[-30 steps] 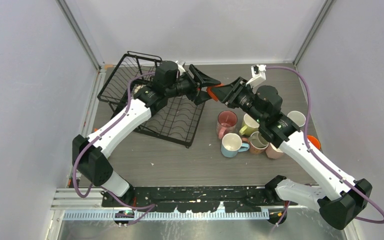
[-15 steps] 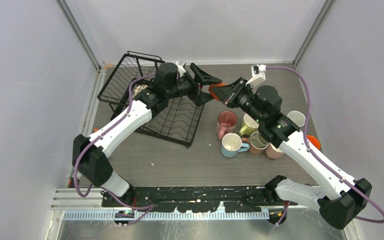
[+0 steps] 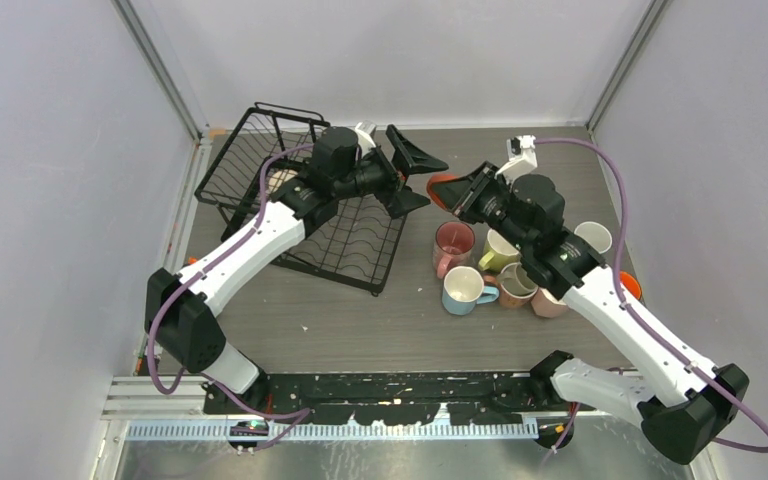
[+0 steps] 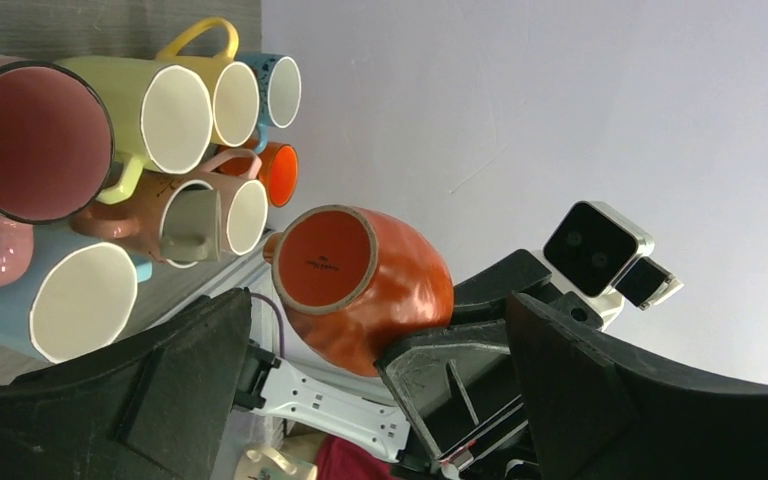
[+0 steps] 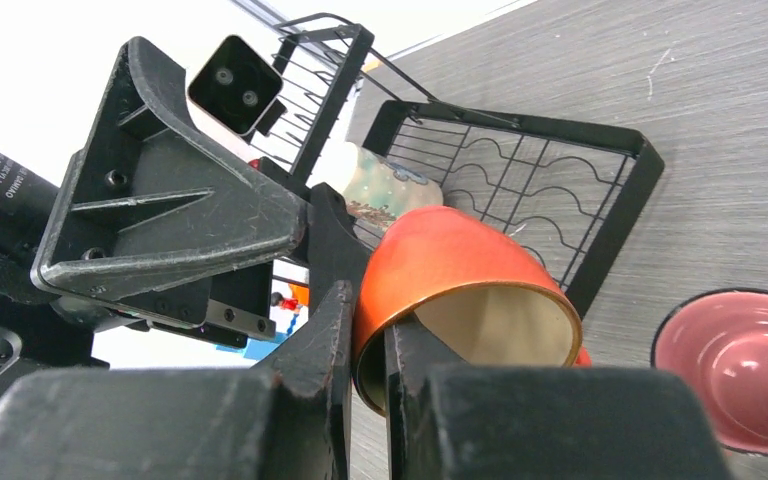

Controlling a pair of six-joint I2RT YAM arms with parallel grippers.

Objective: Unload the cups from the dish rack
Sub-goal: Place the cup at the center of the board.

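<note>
Grey tabletop, upper centre of top view: right gripper [image 5: 365,335] jaws pinch the orange mug [image 5: 440,260] by its wall at the rim, so it hangs sideways, clear of the dish rack [image 3: 290,110]. Left gripper [image 3: 422,180] jaws are spread wide beside it, empty. Unloaded cups [image 3: 465,290] cluster lower right, likely the drop spot.

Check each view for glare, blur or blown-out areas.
Top external: even light, sharp, only soft shadows. Left wrist: bright sheen on the orange mug; its own fingers dark and soft up close. Right wrist: upper-left corner blown out white; near fingers blurred, mug rim sharp.
</note>
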